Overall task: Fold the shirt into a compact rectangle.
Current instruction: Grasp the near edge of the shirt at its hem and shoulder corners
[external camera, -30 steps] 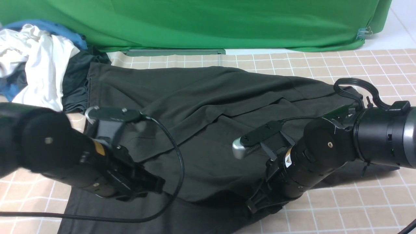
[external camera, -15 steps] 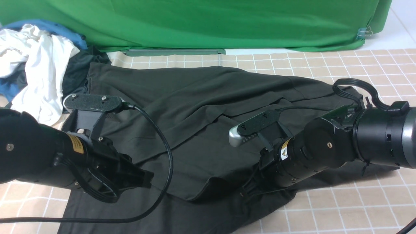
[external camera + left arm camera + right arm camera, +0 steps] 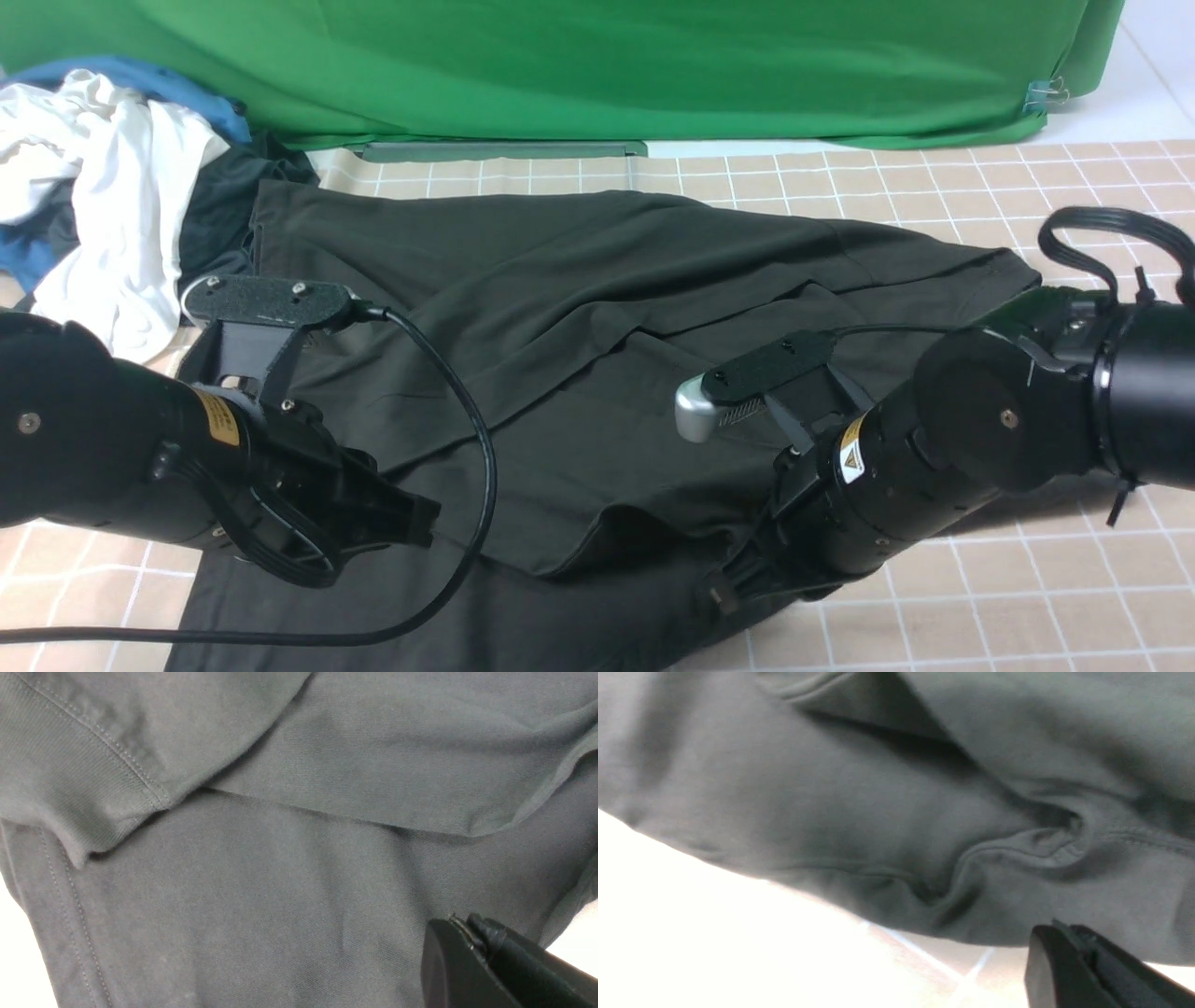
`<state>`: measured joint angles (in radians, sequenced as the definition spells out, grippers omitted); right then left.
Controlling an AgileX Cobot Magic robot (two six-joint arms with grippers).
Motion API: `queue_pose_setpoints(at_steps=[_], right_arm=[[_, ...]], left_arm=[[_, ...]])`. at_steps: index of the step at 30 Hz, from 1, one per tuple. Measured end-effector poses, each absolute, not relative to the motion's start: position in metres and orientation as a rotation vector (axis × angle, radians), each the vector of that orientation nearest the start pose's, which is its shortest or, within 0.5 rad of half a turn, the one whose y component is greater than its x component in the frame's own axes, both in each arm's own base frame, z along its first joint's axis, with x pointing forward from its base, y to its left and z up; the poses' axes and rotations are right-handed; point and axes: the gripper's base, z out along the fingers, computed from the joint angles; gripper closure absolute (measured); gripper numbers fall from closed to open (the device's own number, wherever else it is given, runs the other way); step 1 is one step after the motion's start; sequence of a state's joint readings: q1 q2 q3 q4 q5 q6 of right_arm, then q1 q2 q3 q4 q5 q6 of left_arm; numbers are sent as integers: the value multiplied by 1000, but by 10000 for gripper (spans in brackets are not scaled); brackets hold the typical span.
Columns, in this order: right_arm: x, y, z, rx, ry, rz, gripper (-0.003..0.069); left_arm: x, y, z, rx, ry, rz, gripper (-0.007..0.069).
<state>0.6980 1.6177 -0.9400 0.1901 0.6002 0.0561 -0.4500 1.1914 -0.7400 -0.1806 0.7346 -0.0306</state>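
The black shirt (image 3: 597, 308) lies spread across the checked table, with an upper layer folded over toward the front and its edge lifted slightly near the middle. Its chest print and collar label are hidden. My left gripper (image 3: 422, 523) hovers low over the shirt's front left part, shut with nothing in it. In the left wrist view its tips (image 3: 455, 924) sit above flat cloth (image 3: 280, 882). My right gripper (image 3: 724, 590) is at the shirt's front right edge, also shut. In the right wrist view its tips (image 3: 1057, 931) point at a wrinkled hem (image 3: 1017, 844).
A pile of white, blue and dark grey clothes (image 3: 103, 187) sits at the back left, touching the shirt's far corner. A green backdrop (image 3: 597, 65) closes the rear. The tan checked table cover (image 3: 1027, 597) shows at front right. The left arm's cable (image 3: 485, 467) loops over the shirt.
The left arm drew back to the left and then held still. The right arm stayed at the shirt's front edge, rose slightly and shut its gripper.
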Motion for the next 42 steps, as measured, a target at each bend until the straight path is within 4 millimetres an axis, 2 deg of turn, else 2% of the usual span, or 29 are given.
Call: queue_pose_setpoints(at_steps=[2,4,5,7,8,10,11,13,16,22,26,35,42], right_arm=[[229,206,197,-683,2726,385,614],[232,209,192,-657,2715,390,564],[234,210,189,-649,2711,392,531],[238,213,182,-624,2702,394,419],[241,215,177,-616,2694,394,335],[244,217,172,-608,2687,393,251],[246,218,167,-602,2684,392,216],[248,219,161,-594,2683,389,190],[251,221,156,-586,2672,389,242],[253,222,156,-595,2650,389,585],[247,219,160,-616,2692,376,608],[219,214,190,-655,2792,380,609],[205,206,181,-642,2908,316,609]], left_arm=[[189,-103,251,422,2664,-355,606],[189,-103,251,422,2664,-355,606],[189,-103,251,422,2664,-356,606],[189,-103,251,422,2664,-356,606],[189,-103,251,422,2665,-355,606],[189,-103,251,424,2665,-352,606],[189,-103,251,428,2665,-346,606],[189,-103,251,430,2664,-343,606],[189,-103,250,433,2664,-339,606],[189,-102,250,436,2663,-335,606],[189,-102,250,437,2663,-334,606],[189,-102,250,437,2663,-334,606],[188,-102,250,440,2676,-332,606]])
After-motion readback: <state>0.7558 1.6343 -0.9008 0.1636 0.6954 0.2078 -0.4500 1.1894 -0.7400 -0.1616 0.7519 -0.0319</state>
